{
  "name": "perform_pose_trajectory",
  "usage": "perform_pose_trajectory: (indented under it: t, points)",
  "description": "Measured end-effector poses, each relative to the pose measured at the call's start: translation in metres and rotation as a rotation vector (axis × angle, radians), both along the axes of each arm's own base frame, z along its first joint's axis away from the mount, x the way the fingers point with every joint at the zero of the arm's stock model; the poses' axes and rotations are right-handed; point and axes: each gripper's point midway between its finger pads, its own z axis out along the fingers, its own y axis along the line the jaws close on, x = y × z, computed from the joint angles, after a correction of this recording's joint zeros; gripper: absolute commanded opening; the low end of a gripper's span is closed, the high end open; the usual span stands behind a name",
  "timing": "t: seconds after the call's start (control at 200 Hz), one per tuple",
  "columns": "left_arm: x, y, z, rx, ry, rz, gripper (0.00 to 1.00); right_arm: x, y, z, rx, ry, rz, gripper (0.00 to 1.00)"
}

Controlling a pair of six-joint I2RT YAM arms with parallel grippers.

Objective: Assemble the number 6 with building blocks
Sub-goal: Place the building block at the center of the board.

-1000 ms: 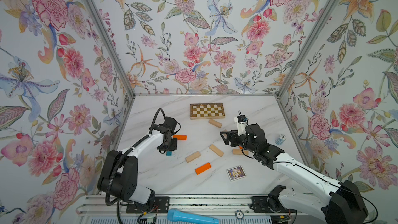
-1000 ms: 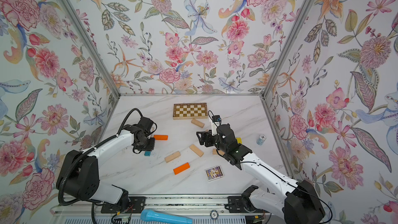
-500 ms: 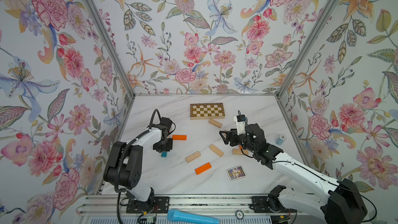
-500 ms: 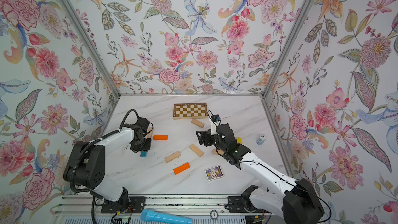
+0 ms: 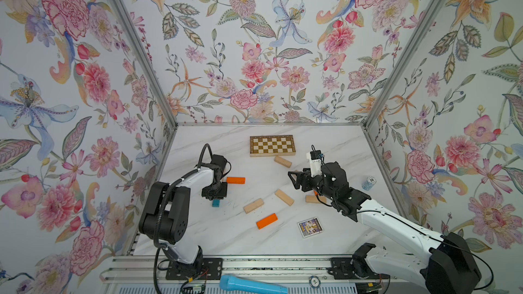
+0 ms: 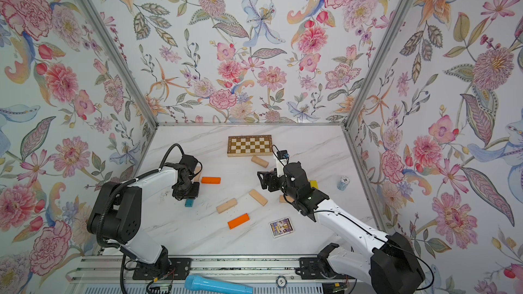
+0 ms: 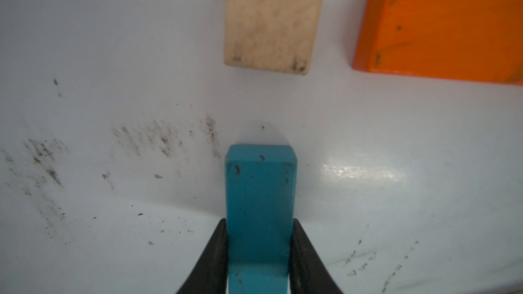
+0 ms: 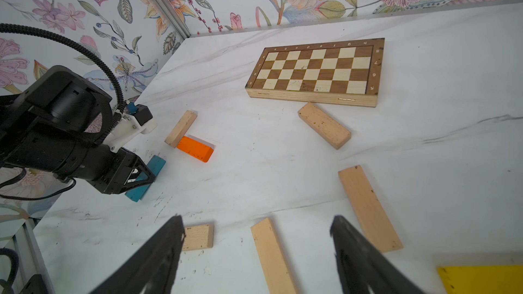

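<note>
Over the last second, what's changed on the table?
The left claw, shut on the teal block, carried it slightly leftward, away from the orange block. Nothing was let go. The right claw stayed open and still, and the loose blocks did not move.

Far left: bare white marble table (image 5: 215,142) left of the brown-and-cream checkered board (image 5: 272,145).
Far right: bare up to a blue chip stack (image 5: 368,182) at the table's edge.
Centre: pale wooden bars (image 5: 254,205) and a flat orange wooden bar (image 5: 266,220) lie scattered, with gaps between.
Left: left gripper (image 7: 259,223), clamped on a teal-blue wooden bar (image 7: 260,188), faces a lone pale wooden bar (image 7: 271,18) and a second orange wooden bar (image 7: 441,24) across bare table.
</note>
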Motion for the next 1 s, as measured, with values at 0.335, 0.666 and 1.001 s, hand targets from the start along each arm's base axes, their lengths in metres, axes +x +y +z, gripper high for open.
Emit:
perform_pose_trajectory:
  t: [0.335, 0.666, 1.001]
  points:
    - [0.006, 0.0, -0.003, 0.004, 0.003, -0.004, 0.25, 0.001, -0.001, -0.001, -0.003, -0.002, -0.007, 0.83]
    - [0.013, 0.004, -0.003, 0.005, 0.001, -0.001, 0.35, -0.001, -0.005, -0.006, -0.022, -0.008, -0.01, 0.83]
    - [0.015, 0.003, 0.003, 0.001, -0.019, -0.004, 0.64, -0.002, -0.009, -0.007, -0.03, -0.012, -0.02, 0.83]
